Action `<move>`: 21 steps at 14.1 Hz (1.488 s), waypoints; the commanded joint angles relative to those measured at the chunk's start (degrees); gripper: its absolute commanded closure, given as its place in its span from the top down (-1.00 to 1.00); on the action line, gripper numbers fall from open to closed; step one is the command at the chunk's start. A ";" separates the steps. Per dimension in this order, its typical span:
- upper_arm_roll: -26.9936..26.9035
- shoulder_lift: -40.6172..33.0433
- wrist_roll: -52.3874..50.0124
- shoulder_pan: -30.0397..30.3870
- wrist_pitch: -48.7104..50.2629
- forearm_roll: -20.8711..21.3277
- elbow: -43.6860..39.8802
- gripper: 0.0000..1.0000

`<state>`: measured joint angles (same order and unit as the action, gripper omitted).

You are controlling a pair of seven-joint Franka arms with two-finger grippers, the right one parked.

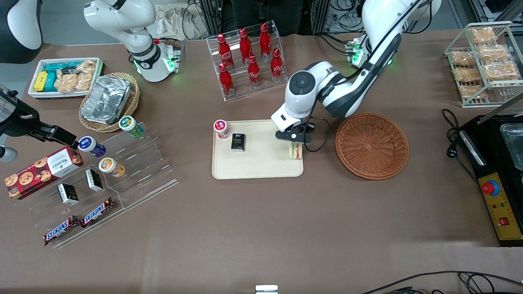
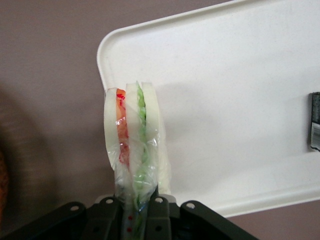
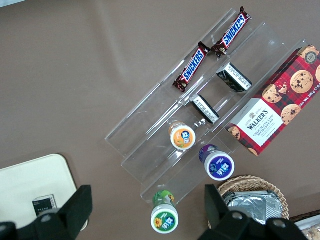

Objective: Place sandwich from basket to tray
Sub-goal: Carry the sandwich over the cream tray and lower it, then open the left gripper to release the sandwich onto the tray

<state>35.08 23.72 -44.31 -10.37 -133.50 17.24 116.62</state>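
The sandwich (image 1: 295, 150) (image 2: 132, 145), a plastic-wrapped wedge of pale bread with red, orange and green filling, hangs over the edge of the cream tray (image 1: 261, 163) (image 2: 240, 100) that faces the basket. My gripper (image 1: 295, 143) (image 2: 135, 210) is shut on the sandwich's wrapped end, straight above it in the front view. The reddish-brown wicker basket (image 1: 372, 145) sits empty beside the tray, toward the working arm's end of the table.
On the tray stand a small red-capped jar (image 1: 221, 128) and a black box (image 1: 238, 142) (image 2: 315, 121). A clear rack of red cola bottles (image 1: 249, 57) stands farther from the front camera than the tray. Acrylic steps with snacks (image 1: 102, 179) lie toward the parked arm's end.
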 commanded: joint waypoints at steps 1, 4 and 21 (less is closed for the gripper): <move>-1.94 2.56 -3.15 -2.71 -2.37 2.71 -1.13 -1.00; -4.84 4.31 -4.47 -5.35 -4.49 2.80 -1.39 -1.00; -11.76 -16.31 5.89 -5.18 24.78 -1.74 -15.81 1.00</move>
<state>27.60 11.32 -42.39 -15.40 -109.49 18.19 100.20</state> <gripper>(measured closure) 0.000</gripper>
